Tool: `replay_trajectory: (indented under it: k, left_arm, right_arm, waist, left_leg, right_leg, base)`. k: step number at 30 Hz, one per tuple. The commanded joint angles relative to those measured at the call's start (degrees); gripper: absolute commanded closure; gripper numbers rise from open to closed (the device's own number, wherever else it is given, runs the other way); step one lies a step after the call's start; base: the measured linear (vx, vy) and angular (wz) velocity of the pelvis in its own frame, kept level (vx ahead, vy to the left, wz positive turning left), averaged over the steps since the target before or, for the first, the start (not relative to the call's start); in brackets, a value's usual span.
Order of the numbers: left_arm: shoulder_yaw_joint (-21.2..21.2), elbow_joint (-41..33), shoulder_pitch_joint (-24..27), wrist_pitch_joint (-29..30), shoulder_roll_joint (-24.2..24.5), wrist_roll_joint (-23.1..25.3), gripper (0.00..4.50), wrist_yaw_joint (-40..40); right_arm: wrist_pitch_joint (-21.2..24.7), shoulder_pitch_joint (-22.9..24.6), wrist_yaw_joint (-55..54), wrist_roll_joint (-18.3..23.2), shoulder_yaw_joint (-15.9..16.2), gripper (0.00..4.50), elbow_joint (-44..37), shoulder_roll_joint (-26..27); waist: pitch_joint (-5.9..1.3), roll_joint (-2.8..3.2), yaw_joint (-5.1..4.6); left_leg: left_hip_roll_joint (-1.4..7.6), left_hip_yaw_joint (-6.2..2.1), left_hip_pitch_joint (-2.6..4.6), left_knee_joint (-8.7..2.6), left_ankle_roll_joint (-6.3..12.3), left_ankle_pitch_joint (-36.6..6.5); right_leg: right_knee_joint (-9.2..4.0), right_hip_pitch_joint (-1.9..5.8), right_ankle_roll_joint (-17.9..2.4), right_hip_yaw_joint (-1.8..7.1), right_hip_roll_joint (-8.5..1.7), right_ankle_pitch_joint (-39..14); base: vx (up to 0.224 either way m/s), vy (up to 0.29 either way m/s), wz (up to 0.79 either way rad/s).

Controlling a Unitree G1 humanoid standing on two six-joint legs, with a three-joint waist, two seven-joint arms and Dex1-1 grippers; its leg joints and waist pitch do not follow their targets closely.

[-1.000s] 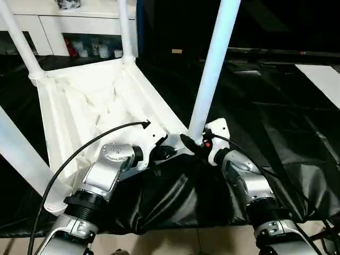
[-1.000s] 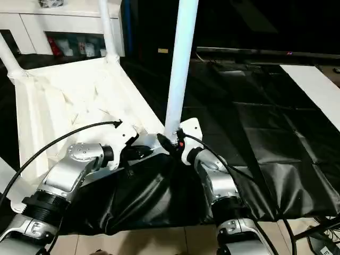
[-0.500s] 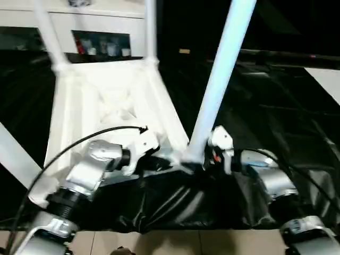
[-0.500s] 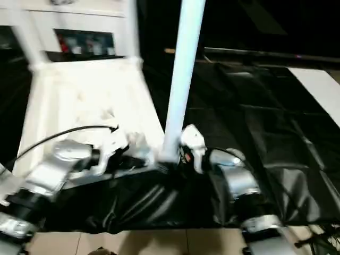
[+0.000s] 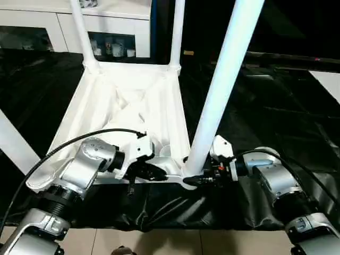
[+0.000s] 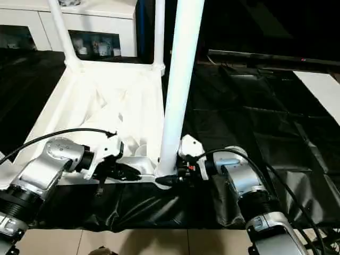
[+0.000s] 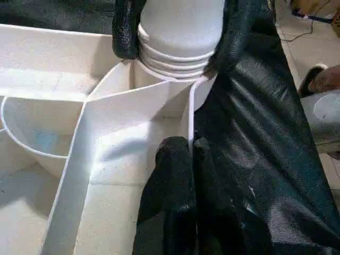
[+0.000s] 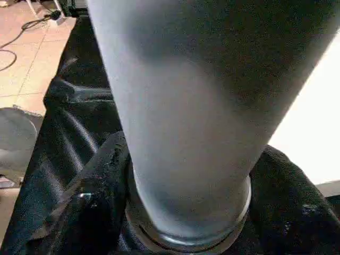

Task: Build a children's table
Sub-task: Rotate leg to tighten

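- head views: the children's table lies upside down on a black sheet (image 5: 276, 122). its table top (image 5: 159, 101) shows the ribbed underside, and the legs point up.
- the near right leg (image 5: 223, 90) stands in its corner socket (image 5: 187, 178), right in front of the robot. the far left leg (image 5: 82, 37), far right leg (image 5: 177, 32) and near left leg (image 5: 13, 143) each stand in a socket too.
- the left tool (image 5: 159, 172) is at the near edge of the top, just beside that socket. the right tool (image 5: 199, 179) comes at the foot of the leg from the other side.
- the white cabinet (image 5: 122, 21) at the back has small cups or jars behind its glass. too small to say more.
- left wrist view: the left tool is pinched tight on the thin rim wall next to the socket, so it's bracing the top.
- the right tool's fingers (image 7: 125, 32) hug the leg foot on both sides, looks like a real hold.
- a few ridged rings show above the socket mouth, so i'd guess the leg isn't fully home.
- the round moulded pocket (image 7: 37, 154) beside the socket has nothing in it.
- right wrist view: the leg looms close, with its foot ringed by the socket collar.
- doing it well, imo: keep the rim clamp steady so the top can't skid, hold the leg dead upright, and screw it into its socket, re-gripping between turns.
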Motion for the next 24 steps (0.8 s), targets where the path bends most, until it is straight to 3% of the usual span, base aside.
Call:
replay_trajectory:
  k: [1, 6, 7, 8, 9, 12, 14, 15, 18, 20, 24]
  left_arm:
    - [-0.6, -0.2, -0.7, 0.0, -3.0, -1.0, 4.5, 2.8]
    - [2.3, -0.6, -0.3, 2.1, -5.2, -1.5, 4.5, 9.0]
    - [2.9, -1.0, -0.1, 3.1, -5.9, -1.0, 4.5, 11.6]
    - [3.3, -1.6, 0.1, 4.2, -6.9, -0.1, 4.5, 14.7]
    - [3.4, -3.1, 0.8, 6.2, -8.6, 1.2, 4.5, 18.6]
    - [3.2, -4.8, 1.5, 7.8, -9.9, 1.6, 4.5, 20.3]
    - [2.2, -6.4, 2.2, 9.7, -12.4, 2.5, 4.5, 22.9]
    - [1.8, -6.5, 2.3, 10.2, -13.6, 3.0, 4.5, 24.1]
    - [0.6, -6.9, 2.7, 10.9, -15.2, 3.3, 4.5, 25.7]
    - [0.4, -6.8, 2.6, 11.0, -15.7, 3.4, 4.5, 26.3]
    - [0.4, -5.9, 2.1, 10.2, -14.7, 4.3, 4.5, 26.6]
  right_arm:
    - [0.9, 1.4, 2.0, 1.0, 2.8, 1.77, -1.4, 2.5]
    - [3.1, 2.8, -9.5, 0.0, 0.2, 1.81, -1.3, 6.1]
    - [3.9, 2.8, -15.1, -1.0, -0.8, 1.81, -0.3, 7.7]
    - [4.7, 2.9, -20.8, -1.9, -1.7, 1.81, 0.3, 9.5]
    - [6.3, 3.0, -28.0, -2.3, -3.4, 1.82, 0.7, 12.5]
    - [6.8, 3.1, -31.8, -2.7, -4.2, 1.83, 0.7, 14.0]
    - [8.7, 2.4, -38.7, -2.6, -6.3, 1.83, 1.5, 17.1]
    - [9.3, 2.1, -41.4, -2.5, -7.0, 1.83, 1.9, 18.6]
    - [8.3, 2.5, -42.8, -3.9, -5.8, 1.83, 0.8, 19.6]
    - [7.8, 2.9, -42.6, -4.6, -5.1, 1.27, -0.3, 19.5]
    - [9.3, 2.8, -41.6, -3.9, -5.8, 0.92, -2.4, 17.5]
  waist:
    - [-3.36, 0.11, -0.2]
    - [-2.99, 0.18, -0.4]
    - [-2.97, 0.35, -0.61]
    - [-2.98, 0.15, -0.87]
    - [-2.82, 0.65, -1.6]
    - [-2.88, 0.39, -2.44]
    - [-2.88, 0.39, -2.55]
    - [-2.92, 0.28, -2.86]
    - [-2.98, 0.44, -2.9]
    - [-2.97, 0.29, -2.93]
    - [-3.02, 0.28, -2.8]
  left_leg:
    - [1.84, -0.69, 0.5, -3.75, 1.52, -13.3]
    - [1.82, -0.97, 0.55, -4.15, 0.37, -16.1]
    - [1.75, -1.19, 0.71, -4.25, -0.49, -17.6]
    - [1.7, -1.21, 0.58, -4.34, -0.96, -17.6]
    - [1.52, -1.59, 0.57, -4.52, -1.92, -19.2]
    - [1.42, -1.91, 0.29, -4.49, -1.75, -20.1]
    - [1.45, -1.83, 0.5, -4.39, -1.39, -20.0]
    - [1.53, -1.77, 0.56, -4.38, -1.19, -19.5]
    - [1.48, -1.73, 0.48, -4.41, -0.96, -19.3]
    - [1.45, -1.62, 0.43, -4.36, -0.75, -19.6]
    - [1.51, -1.6, 0.17, -4.45, -0.23, -17.7]
  right_leg:
    - [-3.93, 2.43, -12.5, 2.39, -3.47, -12.5]
    - [-4.59, 2.12, -10.8, 2.4, -3.76, -18.7]
    - [-4.85, 2.01, -9.9, 2.35, -3.84, -21.8]
    - [-4.89, 2.06, -9.4, 2.36, -3.76, -22.4]
    - [-5.35, 2.05, -7.9, 2.16, -3.89, -26.6]
    - [-6.09, 2.01, -5.3, 1.94, -4.06, -31.4]
    - [-6.17, 1.65, -5.5, 2.07, -4.01, -30.7]
    - [-5.99, 1.52, -6.5, 2.14, -3.81, -27.9]
    - [-5.79, 1.59, -7.1, 1.99, -3.62, -25.3]
    - [-5.75, 1.6, -7.3, 2.0, -3.53, -24.1]
    - [-5.31, 1.95, -7.9, 2.07, -3.5, -20.6]
  base:
    - [0.0, 0.0, 0.0]
    - [0.0, 0.0, 0.0]
    - [0.0, 0.0, 0.0]
    - [0.0, 0.0, 0.0]
    - [0.0, 0.0, 0.0]
    - [0.0, 0.0, 0.0]
    - [0.0, 0.0, 0.0]
    - [0.0, 0.0, 0.0]
    - [0.0, 0.0, 0.0]
    - [0.0, 0.0, 0.0]
    - [0.0, 0.0, 0.0]
